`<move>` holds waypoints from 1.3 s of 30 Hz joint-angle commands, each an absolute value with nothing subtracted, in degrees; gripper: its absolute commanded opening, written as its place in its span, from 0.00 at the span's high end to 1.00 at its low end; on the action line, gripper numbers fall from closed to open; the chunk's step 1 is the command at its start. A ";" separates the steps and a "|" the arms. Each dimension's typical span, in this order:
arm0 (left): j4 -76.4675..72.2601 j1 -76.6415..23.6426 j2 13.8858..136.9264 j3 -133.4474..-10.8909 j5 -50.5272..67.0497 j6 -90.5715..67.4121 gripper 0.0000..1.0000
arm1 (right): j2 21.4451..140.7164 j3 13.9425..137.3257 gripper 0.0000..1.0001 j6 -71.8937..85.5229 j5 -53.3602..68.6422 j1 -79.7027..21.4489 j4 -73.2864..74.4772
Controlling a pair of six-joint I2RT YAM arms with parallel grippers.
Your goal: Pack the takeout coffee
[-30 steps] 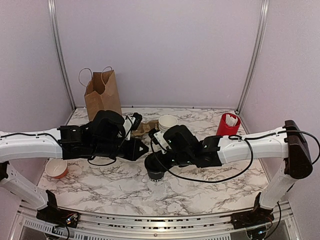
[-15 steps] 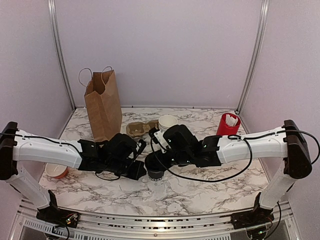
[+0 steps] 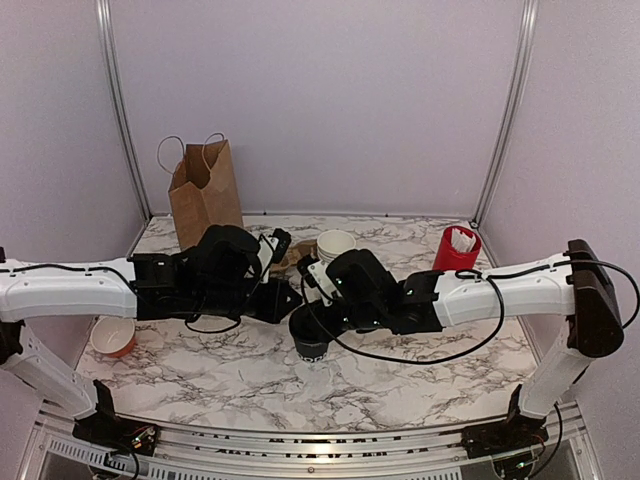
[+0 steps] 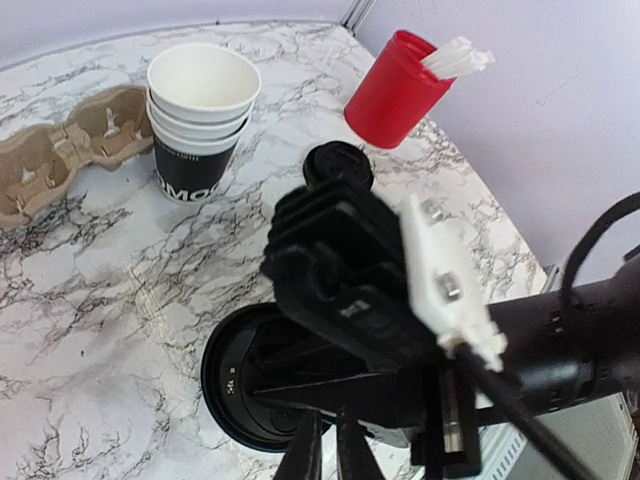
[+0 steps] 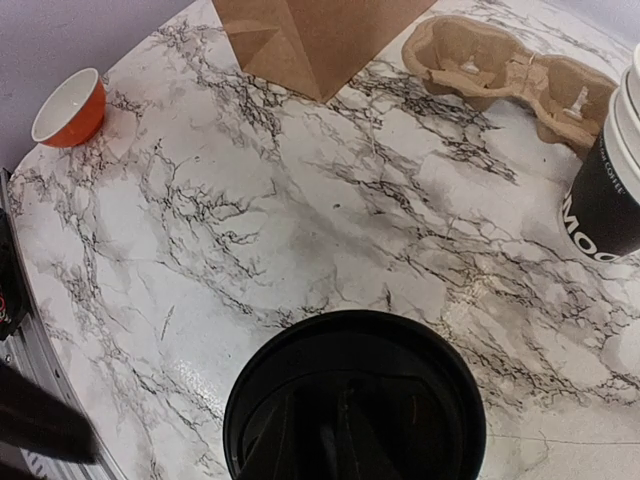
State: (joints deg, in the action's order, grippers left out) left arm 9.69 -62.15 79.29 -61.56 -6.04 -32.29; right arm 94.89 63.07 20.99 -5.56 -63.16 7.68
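The takeout coffee (image 3: 311, 345) is a small black cup with a black lid, standing at the table's centre. My right gripper (image 3: 312, 322) is directly over it. In the right wrist view the lid (image 5: 262, 392) fills the bottom, and the gripper (image 5: 345, 432) rests on the lid's sunken top with its fingers together. My left gripper (image 3: 291, 300) hovers just left of the cup, touching nothing. In the left wrist view its fingers (image 4: 305, 455) are shut and empty beside the lid (image 4: 228, 385), which the right gripper's body partly hides.
A brown paper bag (image 3: 205, 190) stands at the back left. A cardboard cup carrier (image 4: 60, 160), a stack of white-rimmed cups (image 4: 200, 125) and a loose black lid (image 4: 338, 165) lie behind the coffee. A red holder (image 3: 456, 250) is at the right, an orange bowl (image 3: 112, 337) at the left.
The left arm dipped low towards the near left of the cup half a second ago, then rose back beside it. The right gripper has stayed on the lid.
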 commanded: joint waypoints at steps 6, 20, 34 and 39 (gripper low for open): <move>5.42 -62.34 89.49 -52.63 -0.45 -36.51 0.96 | 96.89 63.53 0.85 21.27 -4.17 -63.68 11.29; 13.49 -62.14 78.63 -62.89 -8.66 -30.11 0.93 | 97.06 63.87 0.85 21.27 -4.22 -63.63 11.07; 5.13 -62.21 87.17 -52.74 -0.29 -36.30 0.92 | 96.68 63.71 0.85 21.29 -4.37 -63.64 11.51; 5.11 -62.96 88.48 -51.97 0.02 -37.06 0.91 | 96.69 63.71 0.85 21.18 -4.50 -63.64 11.76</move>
State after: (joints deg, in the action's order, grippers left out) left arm 7.44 -62.52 89.17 -52.58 -1.67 -35.29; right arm 95.09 63.31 21.04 -6.31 -62.70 7.79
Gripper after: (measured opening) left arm 0.081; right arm 0.152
